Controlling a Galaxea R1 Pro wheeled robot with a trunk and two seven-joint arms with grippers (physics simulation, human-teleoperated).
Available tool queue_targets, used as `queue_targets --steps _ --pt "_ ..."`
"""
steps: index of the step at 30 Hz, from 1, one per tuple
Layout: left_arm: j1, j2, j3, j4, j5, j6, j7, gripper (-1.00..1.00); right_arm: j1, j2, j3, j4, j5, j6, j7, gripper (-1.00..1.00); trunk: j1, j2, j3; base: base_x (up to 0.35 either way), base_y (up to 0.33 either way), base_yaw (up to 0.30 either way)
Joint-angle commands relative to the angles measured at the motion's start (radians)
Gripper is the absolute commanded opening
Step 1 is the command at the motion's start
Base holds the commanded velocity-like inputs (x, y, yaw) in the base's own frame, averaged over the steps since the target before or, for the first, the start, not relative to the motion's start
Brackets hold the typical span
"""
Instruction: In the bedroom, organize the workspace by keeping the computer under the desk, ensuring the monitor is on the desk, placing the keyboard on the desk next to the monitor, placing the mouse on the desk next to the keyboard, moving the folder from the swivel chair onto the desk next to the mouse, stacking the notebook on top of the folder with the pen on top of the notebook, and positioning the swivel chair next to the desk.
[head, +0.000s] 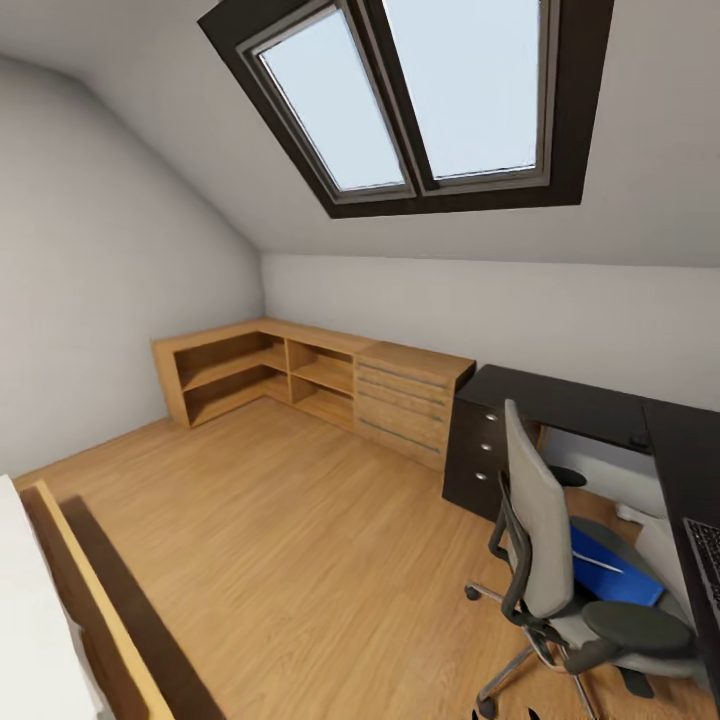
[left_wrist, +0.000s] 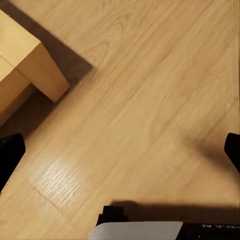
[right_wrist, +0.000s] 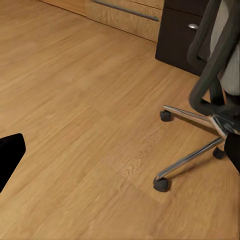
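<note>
Head view: the swivel chair stands at lower right with the folder on its seat, beside the desk. Approach from the chair's open side (casters may roll). Both grippers' fingers spread wide at the wrist-view edges, holding nothing.

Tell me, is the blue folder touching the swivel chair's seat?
Touching. In the head view the folder lies flat on the swivel chair seat, with no gap visible.
</note>
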Motion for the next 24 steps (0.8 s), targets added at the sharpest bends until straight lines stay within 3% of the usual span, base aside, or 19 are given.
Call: queue_targets --steps 1,19,24 --pt "0.0 0.0 -0.001 0.0 0.006 -0.003 0.0 1.0 -0.001 0.0 0.0 0.001 0.0 -0.003 0.001 1.0 0.0 -0.001 -0.001 0.099 0.102 -0.3" --pt "0.0 0.0 0.0 0.0 0.006 -0.003 0.0 1.0 -0.001 -0.001 -0.035 0.001 0.0 -0.003 -0.002 1.0 0.0 -0.001 -0.001 0.015 0.014 -0.3" --pt "0.0 0.0 0.0 0.0 0.006 -0.003 -0.001 1.0 -0.001 -0.001 -0.041 0.001 0.0 -0.003 -0.002 1.0 0.0 -0.001 -0.001 0.146 0.111 -0.3"
